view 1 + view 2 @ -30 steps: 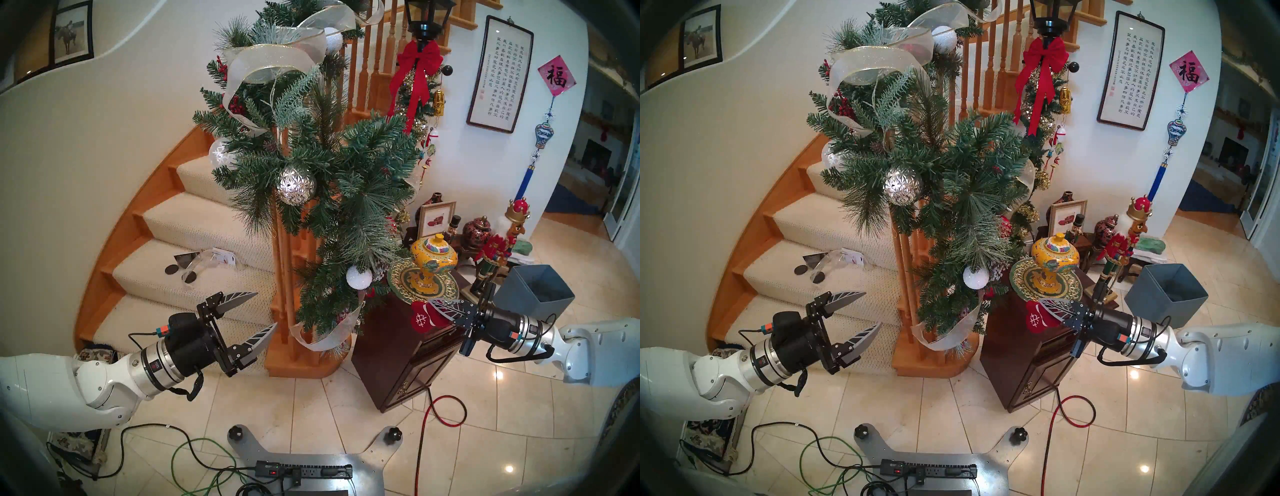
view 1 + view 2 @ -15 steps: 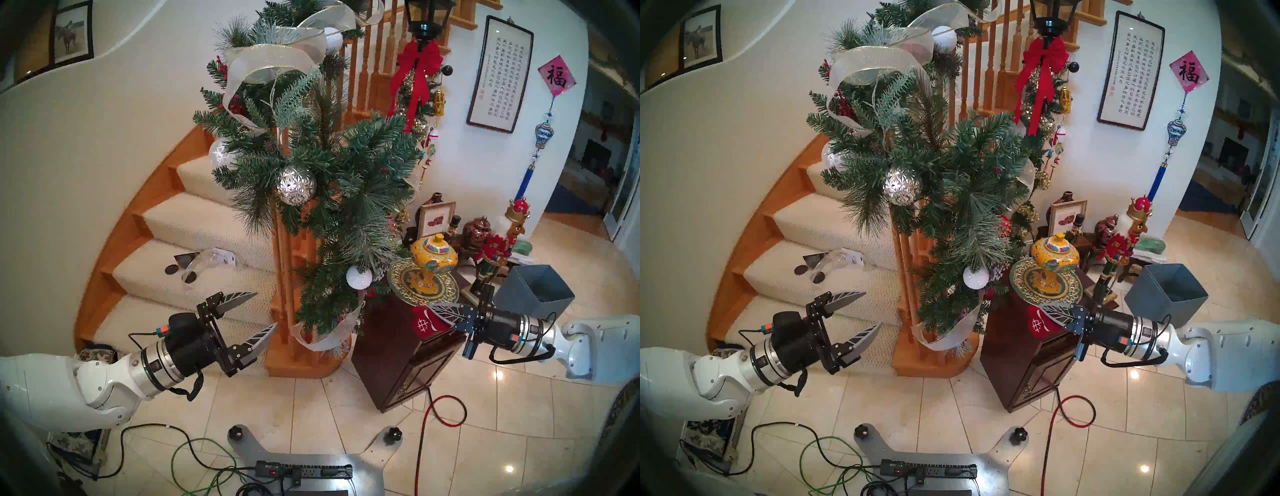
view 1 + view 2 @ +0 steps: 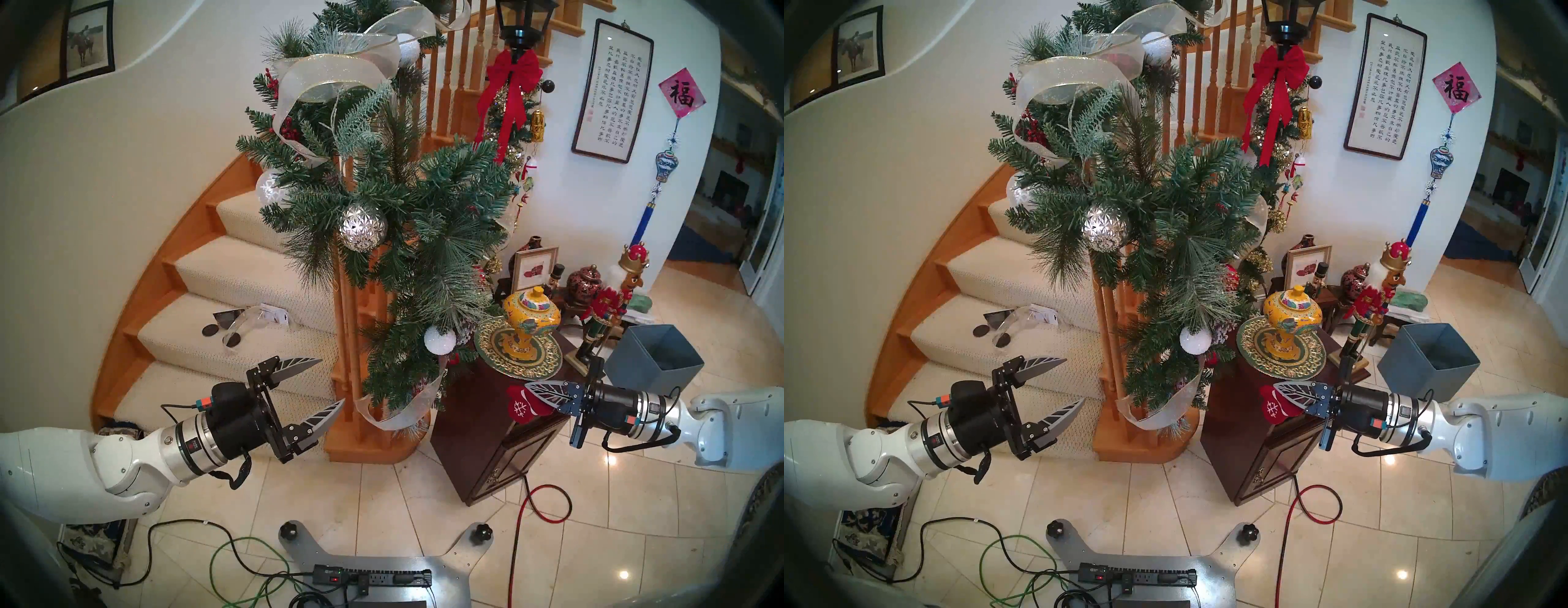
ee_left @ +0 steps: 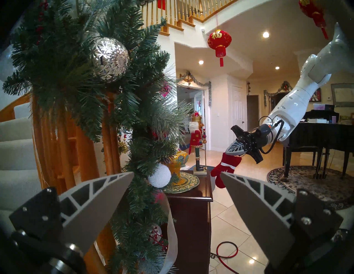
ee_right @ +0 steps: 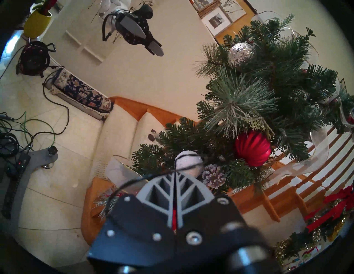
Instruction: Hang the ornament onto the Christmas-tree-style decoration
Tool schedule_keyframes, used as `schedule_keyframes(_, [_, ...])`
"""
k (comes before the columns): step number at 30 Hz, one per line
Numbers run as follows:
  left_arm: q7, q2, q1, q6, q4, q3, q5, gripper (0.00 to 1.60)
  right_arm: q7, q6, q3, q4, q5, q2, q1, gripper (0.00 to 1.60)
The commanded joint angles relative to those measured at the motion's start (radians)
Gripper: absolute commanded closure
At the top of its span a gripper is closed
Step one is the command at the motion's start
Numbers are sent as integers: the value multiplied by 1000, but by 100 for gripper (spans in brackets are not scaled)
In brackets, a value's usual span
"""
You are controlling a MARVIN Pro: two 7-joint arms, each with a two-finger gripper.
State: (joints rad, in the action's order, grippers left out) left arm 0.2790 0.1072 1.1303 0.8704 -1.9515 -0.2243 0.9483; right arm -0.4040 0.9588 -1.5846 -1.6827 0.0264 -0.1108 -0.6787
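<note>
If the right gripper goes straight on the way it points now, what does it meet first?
Probably the lower end of the pine garland, around its white ball and frosted pinecone. The right gripper, shut on the red mitten, aims there; depth is unclear.

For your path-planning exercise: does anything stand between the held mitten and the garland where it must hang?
Nothing visible blocks it. The red mitten, pinched in the right gripper, hangs above the dark cabinet; only open air separates it from the garland. The yellow jar stands behind that path.
</note>
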Motion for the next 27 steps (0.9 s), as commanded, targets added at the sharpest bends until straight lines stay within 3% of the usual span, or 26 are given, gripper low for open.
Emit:
schedule_keyframes(1, [30, 28, -47, -54, -20, -38, -14, 0, 5, 1, -4, -11, -14, -19, -45, 160])
schedule_keyframes(17, [113, 170, -75, -285, -71, -48, -77, 0, 54, 1, -57, -47, -51, -61, -101, 160])
schedule_keyframes(27, [138, 274, -102, -433, -48, -48, -108, 0, 76, 1, -98, -70, -76, -89, -138, 160])
